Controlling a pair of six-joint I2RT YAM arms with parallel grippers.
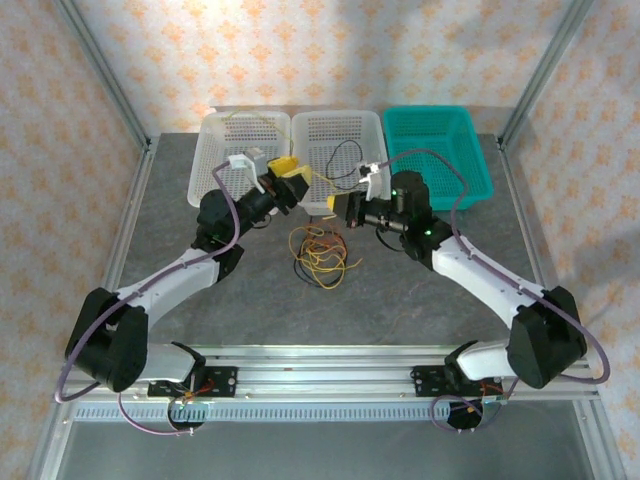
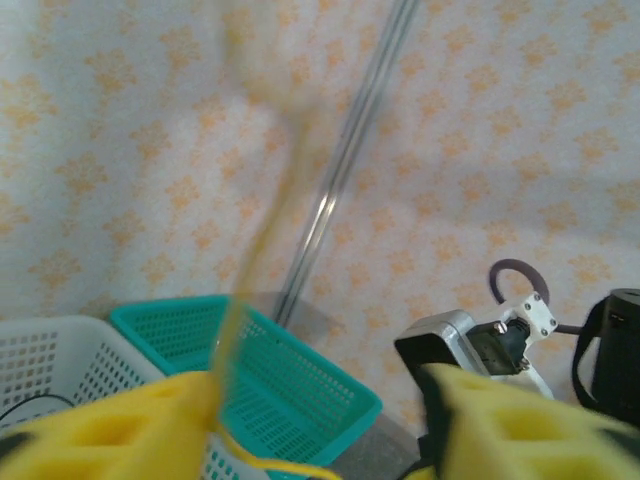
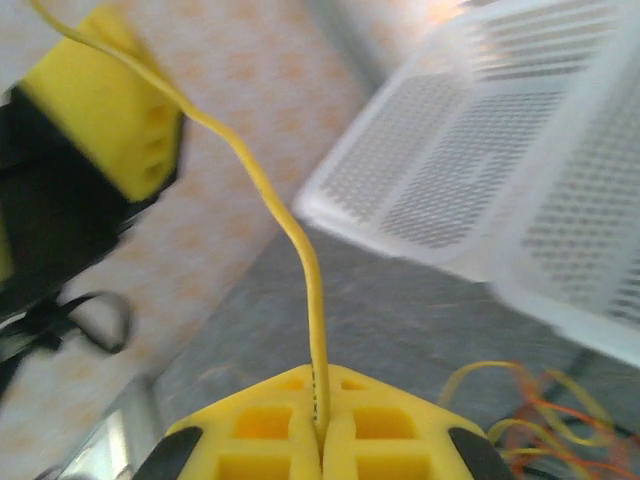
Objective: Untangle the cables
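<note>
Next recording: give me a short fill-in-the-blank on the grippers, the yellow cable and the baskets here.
1. The right gripper is ___ on the thin yellow cable.
2. The left gripper has its yellow jaws standing ___.
3. Next to the teal mesh plastic basket, the white mesh plastic baskets number ___.
Missing words: shut; open; two.

A white basket (image 1: pixel 205 160) and a second white basket (image 1: pixel 340 125) stand side by side on the grey table (image 1: pixel 400 290). A teal basket (image 1: pixel 440 125) sits just beside them, rightmost.
</note>
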